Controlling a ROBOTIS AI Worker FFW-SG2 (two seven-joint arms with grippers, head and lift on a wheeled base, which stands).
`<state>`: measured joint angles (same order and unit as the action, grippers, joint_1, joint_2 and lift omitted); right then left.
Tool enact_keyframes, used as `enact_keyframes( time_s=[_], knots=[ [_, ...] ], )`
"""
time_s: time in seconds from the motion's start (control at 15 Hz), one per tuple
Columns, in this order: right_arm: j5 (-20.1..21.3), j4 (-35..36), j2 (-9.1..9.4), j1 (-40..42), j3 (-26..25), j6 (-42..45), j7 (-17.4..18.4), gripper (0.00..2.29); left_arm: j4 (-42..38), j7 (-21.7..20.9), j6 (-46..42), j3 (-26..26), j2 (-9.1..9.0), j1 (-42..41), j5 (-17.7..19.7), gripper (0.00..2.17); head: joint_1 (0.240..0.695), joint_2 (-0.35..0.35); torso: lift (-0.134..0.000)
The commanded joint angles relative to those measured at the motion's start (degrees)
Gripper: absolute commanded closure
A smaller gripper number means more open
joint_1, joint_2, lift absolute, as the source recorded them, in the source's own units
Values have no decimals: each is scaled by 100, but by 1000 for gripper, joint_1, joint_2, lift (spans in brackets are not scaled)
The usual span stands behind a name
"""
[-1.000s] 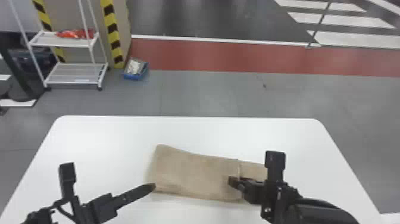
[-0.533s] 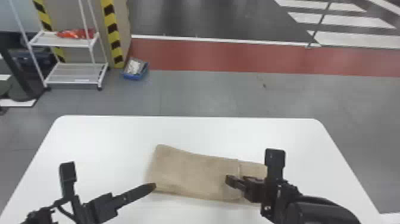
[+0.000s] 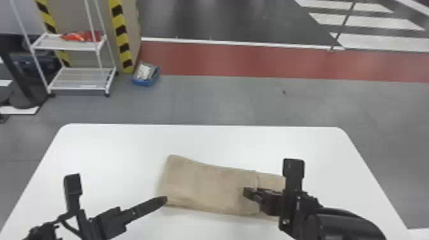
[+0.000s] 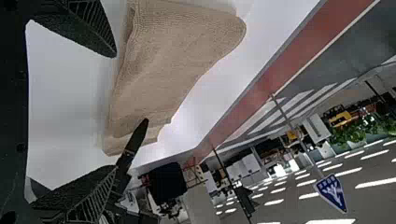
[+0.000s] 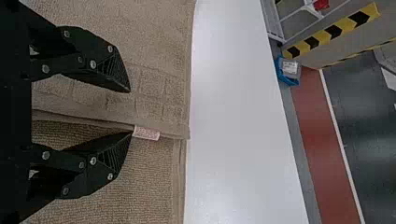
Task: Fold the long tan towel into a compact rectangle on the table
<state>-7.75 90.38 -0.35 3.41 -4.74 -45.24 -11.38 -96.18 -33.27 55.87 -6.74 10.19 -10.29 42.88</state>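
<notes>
The tan towel lies across the middle of the table, a folded-over layer ending near its right part, with a lower layer extending beyond. At its near left corner is my left gripper; in the left wrist view that gripper has its fingers wide apart, nothing between them. My right gripper is over the towel's right part. In the right wrist view the gripper is open across the upper layer's hemmed edge, by a small pale tag. The towel also spreads beyond my left fingers.
The white table has its far edge behind the towel. On the floor past it stand a white shelf rack and a blue bin, at the back left.
My right gripper has shifted slightly to the left over the towel. The left gripper and the towel look unmoved.
</notes>
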Motion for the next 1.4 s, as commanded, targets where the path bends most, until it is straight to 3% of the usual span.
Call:
enact_keyframes(
  time_s=[0.0, 0.4, 0.8, 1.33],
  knots=[
    [-34, -2, 40, -7, -1, -78, -22, 674, -15, -4, 16, 6, 0, -17, 1, 29, 695, -111, 0],
    [-122, 77, 40, 99, -18, -78, -128, 994, -103, -4, 16, -20, 9, -122, 19, 29, 695, -107, 0],
    [-210, 630, 40, 389, -1, -148, -154, 1004, -270, -4, 104, -47, 18, -237, 45, 29, 695, -101, 0],
    [-843, 1993, 40, 872, -273, -394, -137, 1004, -332, -92, 122, -301, 35, -324, 54, 29, 695, -84, 0]
  ],
)
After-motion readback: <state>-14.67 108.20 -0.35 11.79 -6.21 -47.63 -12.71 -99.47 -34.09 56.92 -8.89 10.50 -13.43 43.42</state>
